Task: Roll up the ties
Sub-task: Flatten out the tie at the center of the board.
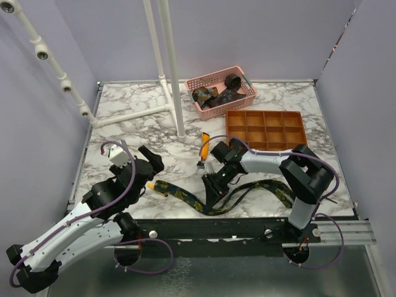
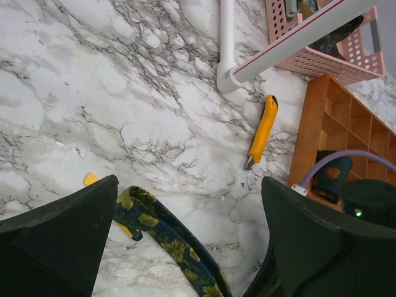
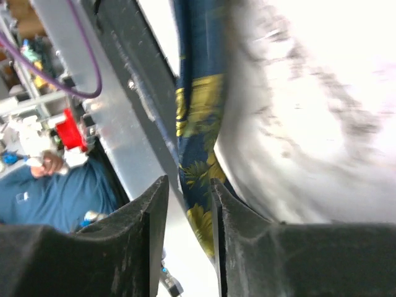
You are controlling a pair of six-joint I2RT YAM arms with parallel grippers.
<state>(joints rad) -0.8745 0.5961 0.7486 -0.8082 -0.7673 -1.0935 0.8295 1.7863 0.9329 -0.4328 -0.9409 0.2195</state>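
A navy tie [image 1: 183,196] with yellow-green flowers lies unrolled along the table's near edge. My left gripper [image 1: 156,173] is open wide just above its left end; in the left wrist view the tie [image 2: 167,238] runs between the spread fingers of the gripper [image 2: 189,185]. My right gripper [image 1: 213,195] points down at the tie's middle by the front edge. In the right wrist view the gripper [image 3: 189,182] has a narrow gap and the tie [image 3: 198,124] passes through it against the right finger, with light showing on its other side.
A pink basket [image 1: 247,86] at the back holds dark coiled ties [image 1: 216,96]. An orange divided tray [image 1: 266,127] sits in front of it. An orange-yellow utility knife [image 1: 204,148] lies mid-table, also in the left wrist view [image 2: 263,130]. A white pipe stand [image 1: 173,74] rises at back left.
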